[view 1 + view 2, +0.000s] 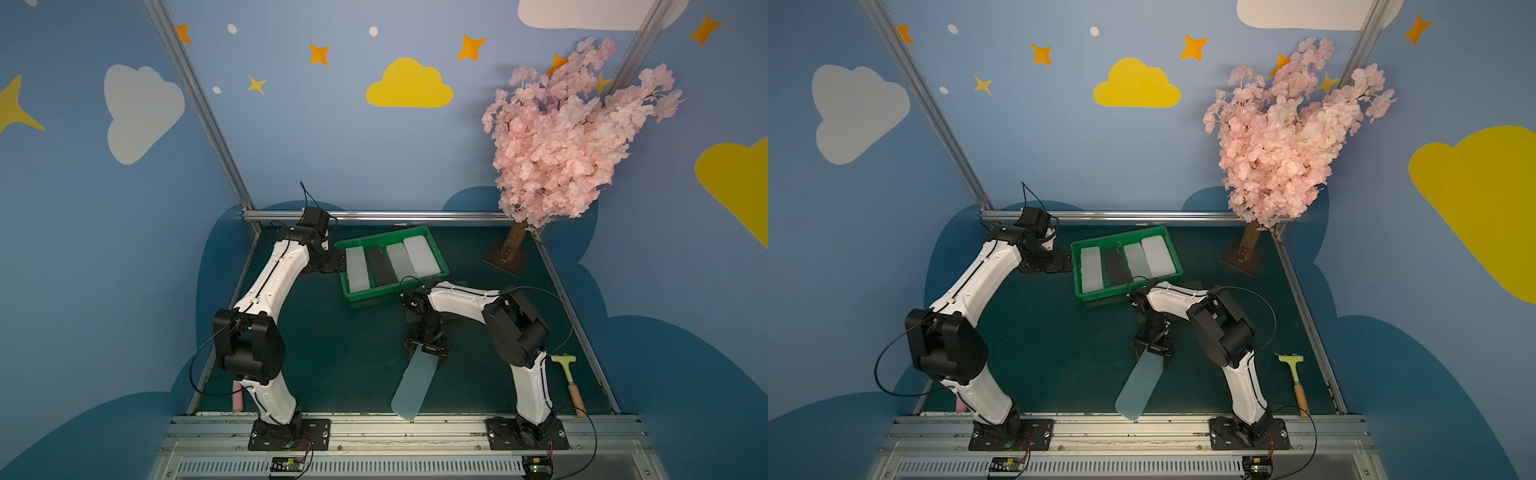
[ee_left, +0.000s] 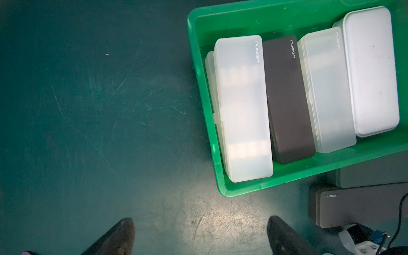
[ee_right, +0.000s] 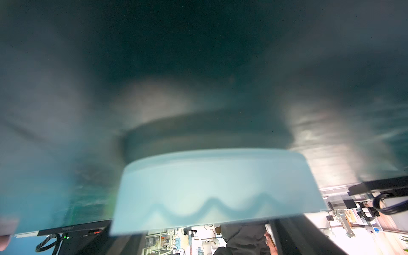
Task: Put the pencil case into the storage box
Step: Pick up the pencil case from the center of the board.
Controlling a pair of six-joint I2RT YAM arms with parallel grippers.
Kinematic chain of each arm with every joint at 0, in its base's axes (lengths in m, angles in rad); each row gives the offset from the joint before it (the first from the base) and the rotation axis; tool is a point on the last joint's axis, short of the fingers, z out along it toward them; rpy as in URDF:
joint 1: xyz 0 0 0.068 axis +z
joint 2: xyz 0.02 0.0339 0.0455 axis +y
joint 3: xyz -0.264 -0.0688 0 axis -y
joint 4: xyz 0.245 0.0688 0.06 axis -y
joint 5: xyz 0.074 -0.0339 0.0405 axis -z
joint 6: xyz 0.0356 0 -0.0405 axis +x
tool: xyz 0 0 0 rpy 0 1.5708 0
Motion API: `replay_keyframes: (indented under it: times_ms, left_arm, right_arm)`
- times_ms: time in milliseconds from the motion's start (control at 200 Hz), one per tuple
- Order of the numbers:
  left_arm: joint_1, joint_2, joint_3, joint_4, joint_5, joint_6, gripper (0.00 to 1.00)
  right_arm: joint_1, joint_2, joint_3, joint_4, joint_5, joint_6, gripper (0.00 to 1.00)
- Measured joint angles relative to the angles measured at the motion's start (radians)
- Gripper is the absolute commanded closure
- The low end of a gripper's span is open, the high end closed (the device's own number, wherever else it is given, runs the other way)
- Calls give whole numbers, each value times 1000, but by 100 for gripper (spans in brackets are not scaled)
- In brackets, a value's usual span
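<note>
Pale-blue translucent pencil case (image 1: pixel 414 384): long, rounded corners, wavy ridge inside.

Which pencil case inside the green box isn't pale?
The dark brown case, lying between two frosted ones in the storage box; the rest are frosted or white.

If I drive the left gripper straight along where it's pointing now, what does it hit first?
Probably the bare table, just beside the storage box corner, not the box itself. The left gripper has nothing between its open jaws, though depth is hard to judge.
</note>
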Motion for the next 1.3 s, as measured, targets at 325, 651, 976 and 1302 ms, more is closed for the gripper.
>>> replay_keyframes:
  times_ms: [325, 651, 976, 1302]
  left_arm:
    - [0, -11, -19, 4, 0, 6, 4]
    - [0, -34, -43, 3, 0, 8, 4]
    - [0, -43, -45, 2, -7, 8, 4]
    - [0, -134, -60, -19, -35, 8, 4]
  right_arm:
    - [13, -48, 24, -10, 68, -31, 41]
    - [117, -240, 139, -151, 159, -100, 45]
    - [77, -188, 556, -348, 353, -270, 47]
    - [-121, 125, 1096, -403, 460, -485, 49]
